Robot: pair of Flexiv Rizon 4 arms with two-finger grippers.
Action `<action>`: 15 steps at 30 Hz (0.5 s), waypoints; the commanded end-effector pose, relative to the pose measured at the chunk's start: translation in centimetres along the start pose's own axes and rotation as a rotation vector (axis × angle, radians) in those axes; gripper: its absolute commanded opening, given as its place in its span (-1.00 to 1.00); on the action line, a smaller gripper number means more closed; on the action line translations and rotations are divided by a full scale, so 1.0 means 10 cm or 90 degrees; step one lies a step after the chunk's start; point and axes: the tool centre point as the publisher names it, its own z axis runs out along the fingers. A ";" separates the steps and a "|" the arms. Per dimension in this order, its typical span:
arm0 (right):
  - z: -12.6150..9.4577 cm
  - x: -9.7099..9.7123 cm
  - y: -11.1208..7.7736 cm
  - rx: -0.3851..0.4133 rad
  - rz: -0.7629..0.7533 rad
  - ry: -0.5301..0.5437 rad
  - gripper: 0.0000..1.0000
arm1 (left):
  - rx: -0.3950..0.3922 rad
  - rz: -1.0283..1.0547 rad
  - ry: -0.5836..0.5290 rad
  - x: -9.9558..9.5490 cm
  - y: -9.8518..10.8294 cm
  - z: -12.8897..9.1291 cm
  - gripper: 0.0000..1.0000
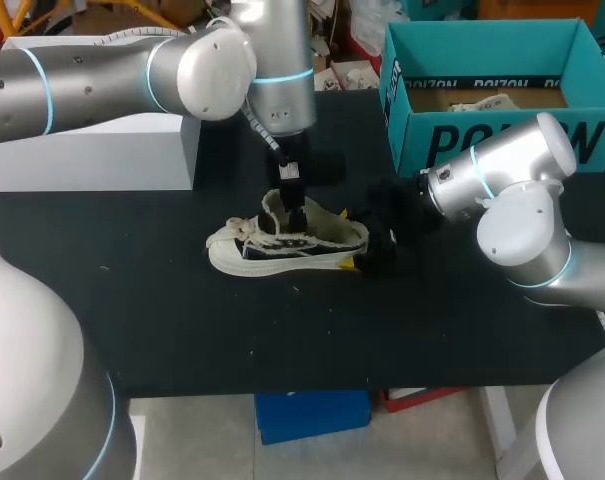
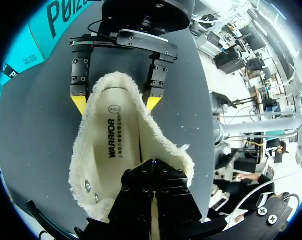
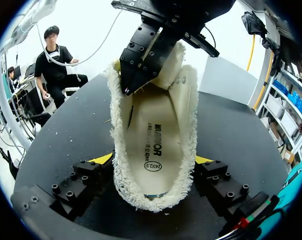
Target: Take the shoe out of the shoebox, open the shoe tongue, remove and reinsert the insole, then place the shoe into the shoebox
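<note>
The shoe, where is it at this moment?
In the head view the shoe lies at the middle of the black table, outside the teal shoebox at far right. The right hand clasps its heel; the left hand is in its opening.

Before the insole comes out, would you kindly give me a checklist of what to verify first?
1. Cream fleece-lined shoe out of the teal cardboard shoebox, lying on the black table: ok.
2. Right gripper clamping the shoe's heel from both sides: ok.
3. Fleece tongue lifted clear of the opening: ok.
4. White printed insole lying flat and exposed: ok.
5. Left gripper, at the tongue, holding anything: cannot tell.
</note>
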 end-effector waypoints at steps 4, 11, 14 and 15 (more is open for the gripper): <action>0.03 -0.01 -0.02 0.000 0.001 -0.001 -1.00 | -0.011 -0.002 0.001 -0.06 -0.04 0.13 -1.00; 0.03 -0.01 -0.02 0.000 0.001 -0.001 -1.00 | -0.011 -0.003 0.005 -0.07 -0.04 0.20 -1.00; 0.03 -0.01 -0.02 0.000 0.001 -0.001 -1.00 | -0.012 -0.006 0.005 -0.07 -0.04 0.27 -1.00; 0.03 -0.01 -0.02 0.000 0.001 -0.001 -1.00 | -0.014 -0.006 0.002 -0.07 -0.04 0.29 -1.00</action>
